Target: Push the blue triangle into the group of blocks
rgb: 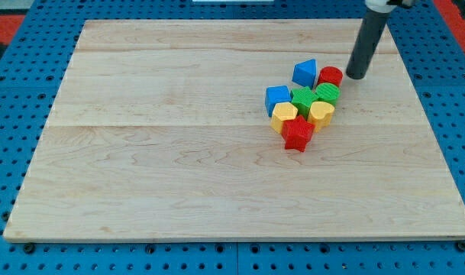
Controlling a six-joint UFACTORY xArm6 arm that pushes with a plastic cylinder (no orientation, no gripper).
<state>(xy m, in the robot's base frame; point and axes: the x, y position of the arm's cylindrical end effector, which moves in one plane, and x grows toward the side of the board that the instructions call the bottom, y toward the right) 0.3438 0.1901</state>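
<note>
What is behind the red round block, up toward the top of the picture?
Behind the red round block there is only bare wooden board. My tip stands just to its right, and the blue triangle sits to its left. Nothing there is covered.

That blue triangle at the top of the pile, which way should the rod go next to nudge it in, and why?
Probably my tip should circle above the blue triangle, then push it down toward the green block. It now sits right of the red cylinder, not behind the triangle.

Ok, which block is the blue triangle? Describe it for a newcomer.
On the wooden board, find the cluster of blocks right of centre. The blue triangle sits at its top edge, beside the red cylinder, left of my tip. The other blue block lies lower left.
</note>
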